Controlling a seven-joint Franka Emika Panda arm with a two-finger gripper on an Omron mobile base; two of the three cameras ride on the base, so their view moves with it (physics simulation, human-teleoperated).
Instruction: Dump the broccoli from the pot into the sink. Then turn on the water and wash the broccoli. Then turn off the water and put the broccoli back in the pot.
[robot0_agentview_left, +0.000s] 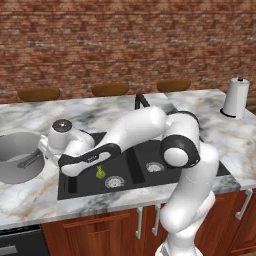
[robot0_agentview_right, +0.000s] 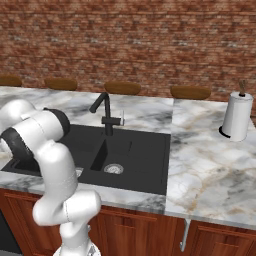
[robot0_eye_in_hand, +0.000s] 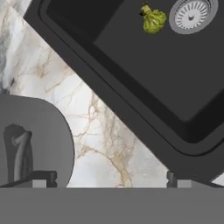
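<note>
The small yellow-green broccoli (robot0_agentview_left: 100, 172) (robot0_eye_in_hand: 153, 19) lies on the floor of the black sink's (robot0_agentview_left: 75, 187) (robot0_agentview_right: 145, 150) (robot0_eye_in_hand: 144, 78) left basin, beside its round silver drain (robot0_agentview_left: 114, 181) (robot0_eye_in_hand: 191, 15). The grey metal pot (robot0_agentview_left: 17, 156) (robot0_eye_in_hand: 41, 140) stands upright on the marble counter just left of the sink. My gripper (robot0_agentview_left: 45, 150) (robot0_eye_in_hand: 108, 178) hovers over the strip of counter between pot and sink. It is open wide, with nothing between its fingertips (robot0_eye_in_hand: 43, 177). My arm reaches across the sink from the right.
A black faucet (robot0_agentview_left: 141, 101) (robot0_agentview_right: 104, 112) rises behind the sink. A white paper-towel roll (robot0_agentview_left: 235, 98) (robot0_agentview_right: 235, 117) stands at the right on the counter. Brown rounded shapes (robot0_agentview_left: 110, 89) line the counter's far edge before a brick wall.
</note>
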